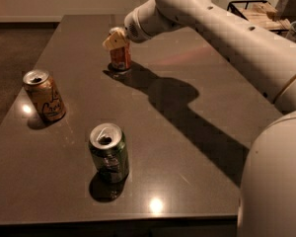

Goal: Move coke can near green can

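The coke can (121,58) is red-orange and stands upright on the far part of the dark table (187,147). My gripper (115,38) is at the can's top, coming in from the right on the white arm (197,9), and it partly covers the can's silver lid. The green can (108,153) stands upright near the table's front edge with its top open, well in front of the coke can and apart from it.
A tan-gold can with script lettering (44,96) stands upright at the left side of the table. The arm's shadow lies across the table's middle. A wire rack with a wooden board (256,11) stands beyond the table's far right corner. The robot's white body (276,181) fills the lower right.
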`<act>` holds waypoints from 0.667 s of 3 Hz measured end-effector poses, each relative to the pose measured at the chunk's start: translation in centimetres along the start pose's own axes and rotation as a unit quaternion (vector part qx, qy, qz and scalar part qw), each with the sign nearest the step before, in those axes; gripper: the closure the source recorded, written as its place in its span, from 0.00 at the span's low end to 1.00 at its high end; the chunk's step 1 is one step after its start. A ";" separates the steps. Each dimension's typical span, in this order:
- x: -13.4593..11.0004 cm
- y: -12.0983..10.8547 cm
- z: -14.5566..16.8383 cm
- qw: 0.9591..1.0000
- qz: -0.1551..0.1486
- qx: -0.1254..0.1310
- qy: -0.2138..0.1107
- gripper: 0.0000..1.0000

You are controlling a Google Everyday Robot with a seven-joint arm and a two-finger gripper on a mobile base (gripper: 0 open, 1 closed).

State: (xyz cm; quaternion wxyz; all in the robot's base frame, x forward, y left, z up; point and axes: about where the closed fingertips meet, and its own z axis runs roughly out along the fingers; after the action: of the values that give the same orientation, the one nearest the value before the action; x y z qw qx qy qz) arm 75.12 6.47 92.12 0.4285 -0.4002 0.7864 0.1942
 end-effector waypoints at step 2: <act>-0.6 1.4 -3.7 0.998 0.008 -0.035 -0.059 0.85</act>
State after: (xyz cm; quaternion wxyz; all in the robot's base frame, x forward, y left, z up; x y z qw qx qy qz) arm 72.24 5.23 94.68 0.4586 -0.3966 0.7556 0.2479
